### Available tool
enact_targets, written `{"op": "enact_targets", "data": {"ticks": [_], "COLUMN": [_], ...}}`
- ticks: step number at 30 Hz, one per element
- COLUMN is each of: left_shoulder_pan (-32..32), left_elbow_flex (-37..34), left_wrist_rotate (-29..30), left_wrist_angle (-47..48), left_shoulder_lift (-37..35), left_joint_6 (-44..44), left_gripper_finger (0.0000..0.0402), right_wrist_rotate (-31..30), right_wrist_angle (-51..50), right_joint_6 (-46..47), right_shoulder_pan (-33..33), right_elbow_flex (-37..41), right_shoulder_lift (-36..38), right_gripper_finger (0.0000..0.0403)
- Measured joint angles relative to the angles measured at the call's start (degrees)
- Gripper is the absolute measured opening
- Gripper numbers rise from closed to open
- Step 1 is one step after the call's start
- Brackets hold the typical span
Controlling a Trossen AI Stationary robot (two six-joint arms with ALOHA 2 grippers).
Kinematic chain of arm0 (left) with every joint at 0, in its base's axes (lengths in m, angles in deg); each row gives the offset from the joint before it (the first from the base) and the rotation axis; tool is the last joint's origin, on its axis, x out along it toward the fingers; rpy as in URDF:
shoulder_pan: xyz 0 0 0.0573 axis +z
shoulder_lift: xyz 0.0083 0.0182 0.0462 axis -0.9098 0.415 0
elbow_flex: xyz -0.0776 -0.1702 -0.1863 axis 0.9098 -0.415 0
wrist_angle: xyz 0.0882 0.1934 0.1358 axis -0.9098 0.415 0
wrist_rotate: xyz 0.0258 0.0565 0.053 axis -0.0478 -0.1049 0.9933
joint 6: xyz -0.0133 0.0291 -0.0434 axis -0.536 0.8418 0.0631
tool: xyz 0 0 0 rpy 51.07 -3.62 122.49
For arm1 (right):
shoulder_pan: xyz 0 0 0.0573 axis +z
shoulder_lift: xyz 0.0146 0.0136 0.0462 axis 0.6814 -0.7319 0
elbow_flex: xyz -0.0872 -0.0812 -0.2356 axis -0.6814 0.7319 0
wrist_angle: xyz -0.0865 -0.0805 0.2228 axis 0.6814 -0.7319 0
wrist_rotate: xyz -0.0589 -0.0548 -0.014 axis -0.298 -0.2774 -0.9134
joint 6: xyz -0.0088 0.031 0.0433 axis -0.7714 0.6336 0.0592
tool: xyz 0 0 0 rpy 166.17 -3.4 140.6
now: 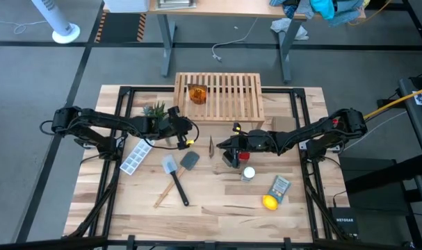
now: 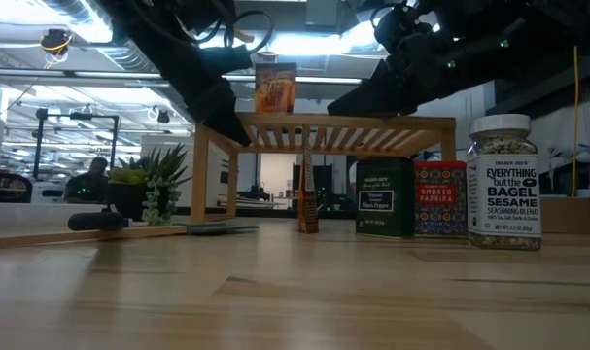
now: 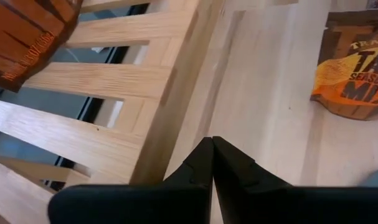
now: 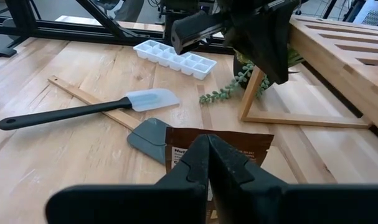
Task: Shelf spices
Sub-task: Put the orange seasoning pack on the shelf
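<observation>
Bagel sesame seasoning bottle [image 2: 504, 182], white-capped, stands closest in the low view, with the smoked paprika tin [image 2: 439, 199] and the black pepper tin [image 2: 384, 197] beside it on the worktop [image 1: 217, 198]. One amber packet [image 1: 197, 93] already stands upright on the shelf [image 1: 228, 97], near its left end. A second, brown packet [image 4: 217, 149] stands on the worktop in front of the shelf, just ahead of the right pincer [image 4: 208, 163], which is clenched and empty. Left pincer [image 3: 212, 163] is also clenched on nothing, hovering by the shelf's front edge.

My judgement: the standing packet is next. Part the right fingers before closing in, pinch it high on its flat faces, lift clear of the slat edge, then set it upright beside the first packet, well apart from the left arm
</observation>
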Motion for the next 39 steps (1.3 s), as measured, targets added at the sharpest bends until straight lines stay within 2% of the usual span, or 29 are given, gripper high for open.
{"op": "enact_targets", "data": {"ticks": [7, 12, 15, 20, 24, 27, 31, 33, 36, 39], "left_shoulder_pan": [-7.0, -14.6, -18.9, -25.6, -30.9, -35.1, -39.6, -41.4, -43.1, -43.4], "left_elbow_flex": [0.0, 0.0, 0.0, 0.0, -0.3, -3.7, -10.7, -14.6, -21.3, -27.7], "left_wrist_rotate": [2.3, 13.3, 16.9, 22.5, 25.4, 27.2, 27.6, 27.6, 27.5, 26.5], "left_wrist_angle": [0.2, 3.0, 8.4, 24.1, 35.1, 36.6, 35.5, 31.1, 17.0, -4.2], "left_shoulder_lift": [-0.5, -4.0, -8.6, -19.2, -26.5, -30.7, -34.5, -35.3, -35.2, -34.1], "left_joint_6": [-0.7, -1.7, -5.3, -17.1, -27.2, -30.6, -37.0, -40.1, -39.8, -36.7], "left_gripper_finger": [0.0001, 0.0001, 0.0001, 0.0001, 0.0001, 0.0001, 0.0001, 0.0001, 0.0003, 0.0003], "right_wrist_rotate": [0.0, 0.0, 0.0, 0.0, 0.0, -0.8, -3.8, -6.2, -8.6, -9.1], "right_wrist_angle": [-0.2, -0.2, -0.1, -2.5, -7.3, -7.8, -7.7, -7.9, -7.9, -8.0], "right_joint_6": [-0.1, -0.5, -0.5, -0.6, -0.6, -1.4, -1.5, -1.0, -0.1, 0.0], "right_shoulder_pan": [0.0, 0.0, 0.0, 0.0, 0.1, 1.0, 2.9, 4.2, 6.3, 8.2], "right_elbow_flex": [0.0, 0.0, 0.0, 0.0, 0.5, 3.1, 8.1, 10.5, 13.1, 14.6], "right_shoulder_lift": [0.0, 0.0, 0.0, 1.4, 7.4, 14.1, 23.8, 27.8, 31.7, 33.0], "right_gripper_finger": [0.0010, 0.0010, 0.0010, 0.0010, 0.0010, 0.0010, 0.0010, 0.0010, 0.0010, 0.0010]}}
